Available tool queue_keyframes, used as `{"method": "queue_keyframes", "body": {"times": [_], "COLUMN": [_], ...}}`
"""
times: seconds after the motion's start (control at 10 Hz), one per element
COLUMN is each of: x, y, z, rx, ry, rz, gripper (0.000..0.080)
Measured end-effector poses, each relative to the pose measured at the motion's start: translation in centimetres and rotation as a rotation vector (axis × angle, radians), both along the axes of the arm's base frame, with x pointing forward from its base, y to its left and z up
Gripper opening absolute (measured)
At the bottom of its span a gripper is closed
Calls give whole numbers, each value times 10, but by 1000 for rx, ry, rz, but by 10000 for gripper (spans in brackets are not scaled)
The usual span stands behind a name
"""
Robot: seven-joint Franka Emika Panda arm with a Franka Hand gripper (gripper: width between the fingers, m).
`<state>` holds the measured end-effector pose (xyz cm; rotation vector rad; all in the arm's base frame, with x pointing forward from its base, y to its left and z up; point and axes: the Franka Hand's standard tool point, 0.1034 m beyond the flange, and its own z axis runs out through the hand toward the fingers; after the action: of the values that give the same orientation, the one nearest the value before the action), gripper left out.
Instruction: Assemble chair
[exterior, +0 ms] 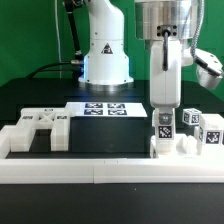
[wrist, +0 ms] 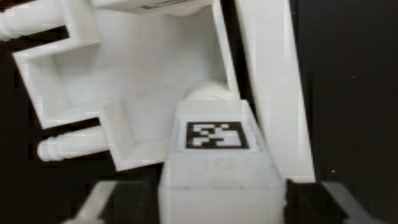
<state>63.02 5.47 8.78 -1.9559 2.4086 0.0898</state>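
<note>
Black table (exterior: 40, 100) under a green backdrop (exterior: 30, 40) carries everything, with the marker board (exterior: 105, 108) flat toward the far middle and a long white border rail (exterior: 100, 172) along the near edge. My pincer (exterior: 163, 112) is pressed together on a tagged post (exterior: 163, 128), pinching its upper flat sides. I hold it upright over the cluster of chair parts (exterior: 190, 145) on the exterior view's right, just behind the rail. I cannot tell whether its foot is seated or only touching. I judge these parts to be hard moulded plastic: stiff, light and smooth enough to twist or slide in a loose pinch. The best hold looks like two opposite flat faces, squarely, clear of the printed tag. The thin round pegs I would leave alone. Every piece is white and chunky, marked with black-and-white square tags. One small tagged cube sits apart behind the cluster, and a bigger tagged block stands at its right. A cut-out slab (exterior: 38, 128) lies well apart on the exterior view's left, near the rail. The wrist view shows the post's tag face-on and, just beside it, a pegged panel (wrist: 98, 90) with a shallow recess and rounded studs on its edge.
</note>
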Motion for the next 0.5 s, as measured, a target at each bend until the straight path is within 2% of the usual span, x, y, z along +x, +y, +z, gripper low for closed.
{"method": "queue_keyframes", "body": {"times": [0.1, 0.2, 0.5], "x": [0, 0, 0], "y": [0, 0, 0], "z": [0, 0, 1], "rx": [0, 1, 1], "ry": [-3, -9, -33], "rz": [40, 125, 477], "gripper": [484, 612, 647]}}
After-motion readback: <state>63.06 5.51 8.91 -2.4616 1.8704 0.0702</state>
